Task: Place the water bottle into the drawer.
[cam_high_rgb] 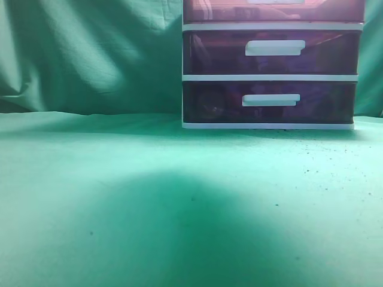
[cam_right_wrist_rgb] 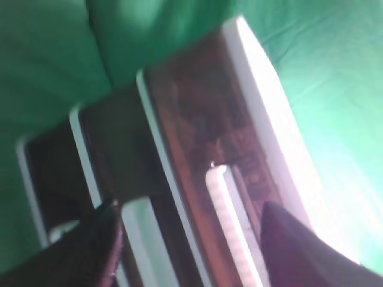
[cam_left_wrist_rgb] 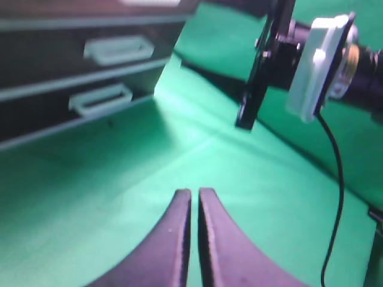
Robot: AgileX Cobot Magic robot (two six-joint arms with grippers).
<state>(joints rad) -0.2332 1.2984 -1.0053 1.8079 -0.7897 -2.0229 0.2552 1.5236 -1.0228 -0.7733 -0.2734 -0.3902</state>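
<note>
The drawer unit [cam_high_rgb: 272, 66] stands at the back right on the green cloth, with dark purple see-through drawers and white handles [cam_high_rgb: 274, 47], all shut. No water bottle shows in any view. Neither gripper shows in the exterior view. In the left wrist view my left gripper [cam_left_wrist_rgb: 195, 194] is shut and empty, hovering over the cloth, with the drawer unit [cam_left_wrist_rgb: 60, 60] ahead on the left. In the right wrist view my right gripper [cam_right_wrist_rgb: 190, 206] is open, close in front of the drawer unit [cam_right_wrist_rgb: 197, 119], with a white handle [cam_right_wrist_rgb: 230, 227] between its fingers.
A green cloth [cam_high_rgb: 149, 203] covers the table and hangs as a backdrop. My right arm with its black gripper and a dangling black cable [cam_left_wrist_rgb: 338, 197] shows to the right in the left wrist view. Dark specks dot the cloth at the right.
</note>
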